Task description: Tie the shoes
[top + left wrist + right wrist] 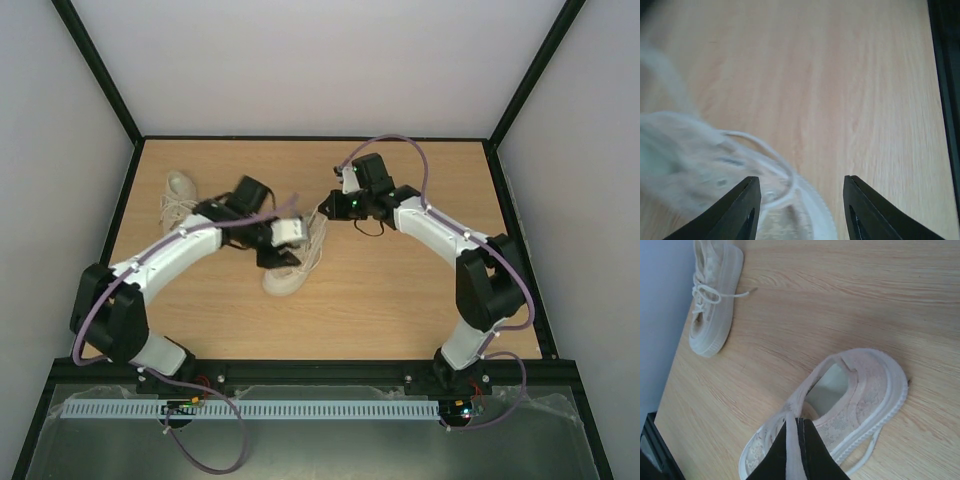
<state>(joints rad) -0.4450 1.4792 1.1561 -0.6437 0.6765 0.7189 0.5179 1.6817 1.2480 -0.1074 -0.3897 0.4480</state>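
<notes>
My right end effector (pixel 796 427) is pinched narrow on a lace (pixel 792 455) of the shoe (pixel 860 390). A hard pull could drag the light shoe or slip the lace free, since my left end effector (pixel 801 182) hangs wide open above it, gripping nothing. Both arms reach inward over the mid-surface (pixel 400 300); the other shoe (pixel 180 200) lies far left.

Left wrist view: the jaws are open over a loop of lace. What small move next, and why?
Probably ease the left gripper down and close on the lace loop. Its jaws stand open with the loop curving between them, not yet held, while the right gripper is shut on a lace strand of the same shoe.
</notes>
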